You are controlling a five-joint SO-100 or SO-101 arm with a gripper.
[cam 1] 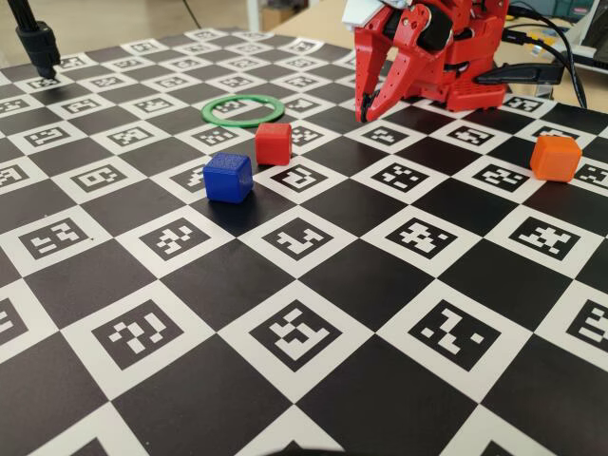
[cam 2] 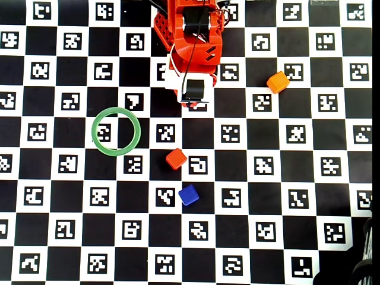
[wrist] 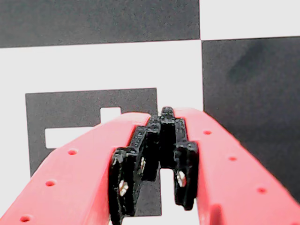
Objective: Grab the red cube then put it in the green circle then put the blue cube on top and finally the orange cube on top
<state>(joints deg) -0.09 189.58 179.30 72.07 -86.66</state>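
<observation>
The red cube [cam 1: 273, 142] [cam 2: 176, 158] rests on the checkered board just outside the green circle [cam 1: 242, 123] [cam 2: 94, 131], which lies flat with nothing inside it. Nearer the camera in the fixed view is the blue cube [cam 1: 228, 177] [cam 2: 189, 195]. Far off to the right stands the orange cube [cam 1: 555, 157] [cam 2: 277, 82]. My red gripper [cam 1: 363, 116] [wrist: 166, 112] points down at the board close to the arm's base, behind and right of the red cube. Its tips meet and hold nothing. No cube shows in the wrist view.
The red arm base [cam 2: 193, 35] sits at the board's far edge with cables [cam 1: 546, 43] trailing right. A black stand [cam 1: 38, 43] rises at the far left corner. A dark object [cam 2: 363, 270] pokes in at the overhead view's lower right.
</observation>
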